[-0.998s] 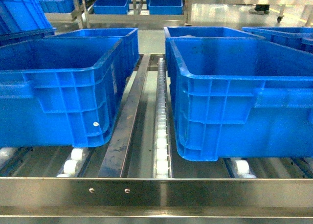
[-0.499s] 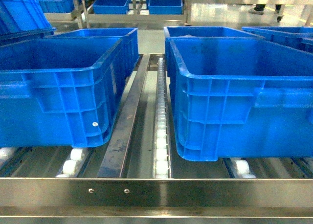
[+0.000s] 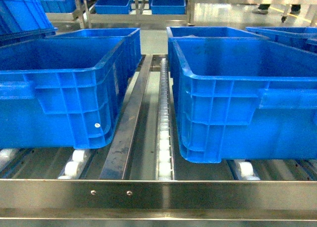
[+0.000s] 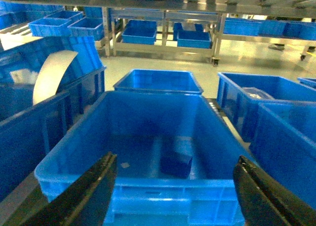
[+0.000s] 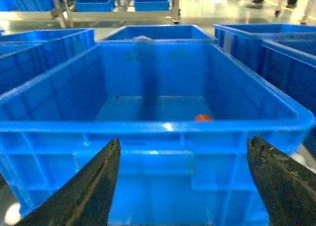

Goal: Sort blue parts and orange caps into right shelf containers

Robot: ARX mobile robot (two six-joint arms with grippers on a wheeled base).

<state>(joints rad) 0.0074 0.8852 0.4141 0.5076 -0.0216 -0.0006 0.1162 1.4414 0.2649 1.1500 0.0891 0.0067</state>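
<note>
On the roller shelf (image 3: 148, 138) in the head view, two big ribbed crates of glossy blue plastic stand side by side, the left crate (image 3: 59, 93) and the right crate (image 3: 247, 98), each with a thick rolled rim and box-grid sides; between them run a brushed-steel rail and a line of small white rollers (image 3: 163, 152); a smooth steel bar (image 3: 158, 195) crosses the front edge; neither gripper shows here. From the left wrist, the left gripper (image 4: 173, 191) has its dark tapered fingers (image 4: 94, 186) spread wide before the crate's near rim; a squarish blue part (image 4: 176, 163) lies on the floor inside, near the middle. From the right wrist, the right gripper (image 5: 182, 181) is likewise splayed, black wedge fingers (image 5: 96, 181) apart; a small orange cap (image 5: 202, 118) sits on the crate floor just behind the near rim, right of the middle, blurred.
</note>
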